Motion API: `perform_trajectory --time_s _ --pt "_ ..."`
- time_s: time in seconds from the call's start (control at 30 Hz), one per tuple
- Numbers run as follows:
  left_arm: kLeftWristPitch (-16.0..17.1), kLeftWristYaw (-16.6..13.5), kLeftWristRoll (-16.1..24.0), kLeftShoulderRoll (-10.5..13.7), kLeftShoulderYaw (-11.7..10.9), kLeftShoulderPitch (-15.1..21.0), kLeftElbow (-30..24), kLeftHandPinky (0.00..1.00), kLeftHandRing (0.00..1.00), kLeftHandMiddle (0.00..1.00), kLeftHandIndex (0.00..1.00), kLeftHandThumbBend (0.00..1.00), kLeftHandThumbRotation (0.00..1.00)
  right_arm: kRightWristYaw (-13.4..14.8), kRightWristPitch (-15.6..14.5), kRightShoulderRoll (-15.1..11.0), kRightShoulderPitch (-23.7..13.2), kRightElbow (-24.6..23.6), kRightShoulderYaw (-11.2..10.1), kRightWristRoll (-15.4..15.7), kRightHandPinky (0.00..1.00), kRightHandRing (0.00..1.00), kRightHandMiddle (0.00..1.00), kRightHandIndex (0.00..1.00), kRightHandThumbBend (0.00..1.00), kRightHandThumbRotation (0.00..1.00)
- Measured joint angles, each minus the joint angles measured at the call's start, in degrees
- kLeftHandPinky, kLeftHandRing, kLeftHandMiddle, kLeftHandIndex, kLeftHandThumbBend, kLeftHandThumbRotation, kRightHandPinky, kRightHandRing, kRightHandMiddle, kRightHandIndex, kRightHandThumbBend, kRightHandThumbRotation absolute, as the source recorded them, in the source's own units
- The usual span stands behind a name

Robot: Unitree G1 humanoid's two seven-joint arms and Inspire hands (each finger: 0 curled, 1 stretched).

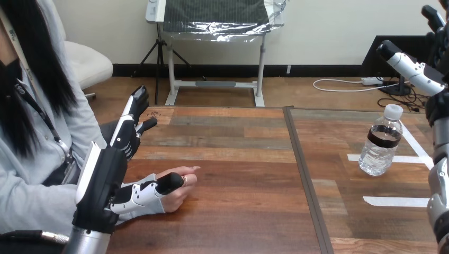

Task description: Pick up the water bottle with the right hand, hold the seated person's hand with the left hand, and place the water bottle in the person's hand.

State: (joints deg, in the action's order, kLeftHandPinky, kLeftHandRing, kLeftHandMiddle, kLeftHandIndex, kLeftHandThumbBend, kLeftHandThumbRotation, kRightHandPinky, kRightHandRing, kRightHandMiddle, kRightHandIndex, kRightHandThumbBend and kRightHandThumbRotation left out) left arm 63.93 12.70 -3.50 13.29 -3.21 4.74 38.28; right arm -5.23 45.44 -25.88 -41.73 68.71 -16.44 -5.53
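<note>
Above the table [238, 174], the left hand [100, 185] has straight fingers, thumb above the person's hand [182, 185]. Right hand [418, 71] is raised, open, empty, above the water bottle [380, 145], which stands capped at the right. Can't tell its fill level.

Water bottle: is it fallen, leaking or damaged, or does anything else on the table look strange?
Nothing stands out. The water bottle stands upright on the table, cap on, with no water spilled around it. The person's hand rests on the wood, below the left robot hand.
</note>
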Motion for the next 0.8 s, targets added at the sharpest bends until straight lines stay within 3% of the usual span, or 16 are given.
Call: perform_trajectory --time_s 0.23,0.8 --pt "0.0 0.1 -0.4 0.0 0.0 0.0 0.0 0.9 0.99 1.0 0.99 1.0 0.6 3.0 -2.6 -1.0 -1.0 1.5 0.7 2.5 1.0 1.0 0.93 0.99 1.0 0.33" --pt "0.0 1.5 -1.6 0.2 -0.1 0.0 0.0 0.89 0.99 1.0 0.99 1.0 0.58 9.9 -10.0 -2.1 -2.5 4.2 2.4 7.9 0.95 0.97 0.91 0.98 1.0 0.43"
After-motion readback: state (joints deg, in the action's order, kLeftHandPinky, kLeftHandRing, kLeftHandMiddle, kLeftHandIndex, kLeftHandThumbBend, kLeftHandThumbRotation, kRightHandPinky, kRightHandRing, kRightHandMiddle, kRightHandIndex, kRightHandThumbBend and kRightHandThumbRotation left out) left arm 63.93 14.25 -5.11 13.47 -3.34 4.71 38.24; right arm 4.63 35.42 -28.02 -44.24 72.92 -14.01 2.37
